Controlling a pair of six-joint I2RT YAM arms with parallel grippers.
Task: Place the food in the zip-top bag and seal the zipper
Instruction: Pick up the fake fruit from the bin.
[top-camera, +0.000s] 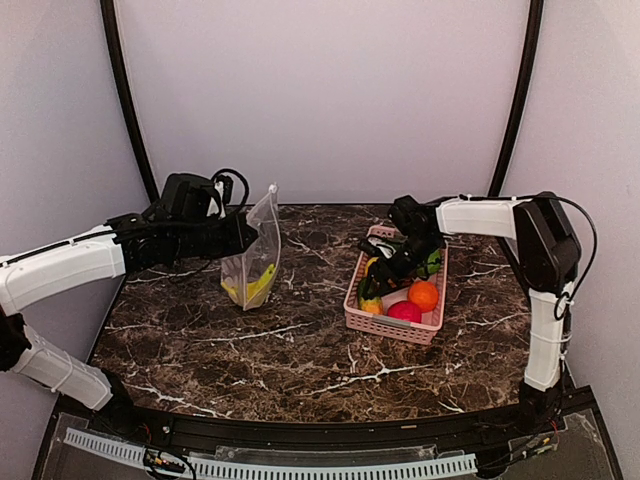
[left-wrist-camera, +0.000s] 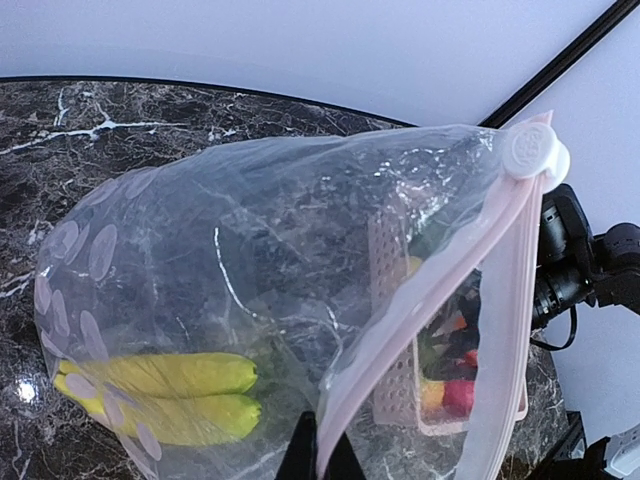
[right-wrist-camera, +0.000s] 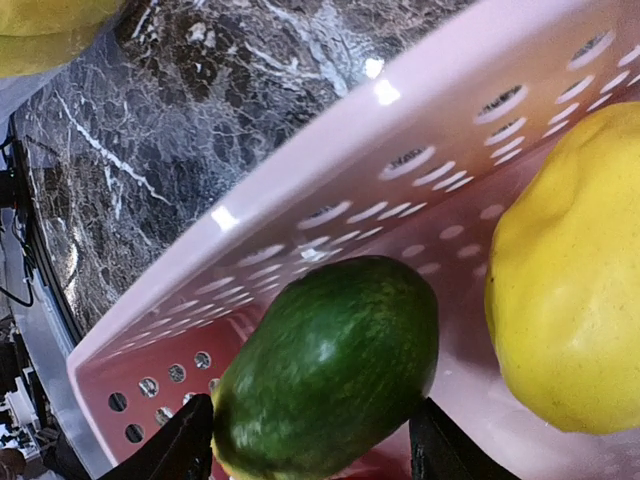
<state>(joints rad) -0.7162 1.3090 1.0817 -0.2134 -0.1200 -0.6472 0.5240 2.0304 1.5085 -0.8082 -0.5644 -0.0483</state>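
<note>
The zip-top bag (top-camera: 255, 250) stands upright at the left centre of the table, with two yellow bananas (top-camera: 258, 285) at its bottom. My left gripper (top-camera: 240, 237) is shut on the bag's mouth edge. The left wrist view shows the bag (left-wrist-camera: 250, 250), the bananas (left-wrist-camera: 160, 395), the pale zipper (left-wrist-camera: 420, 310) and the gripper (left-wrist-camera: 322, 452) pinching that strip. My right gripper (top-camera: 385, 270) reaches into the pink basket (top-camera: 390, 325). It stands open (right-wrist-camera: 310, 428) with a green-and-orange squash (right-wrist-camera: 330, 365) between its fingers. A yellow pepper (right-wrist-camera: 565, 290) lies beside it.
In the basket also lie an orange (top-camera: 423, 295) and a red-pink ball (top-camera: 405, 311). The basket wall (right-wrist-camera: 330, 170) rises close behind the squash. A white slider (left-wrist-camera: 535, 150) sits at the top end of the zipper.
</note>
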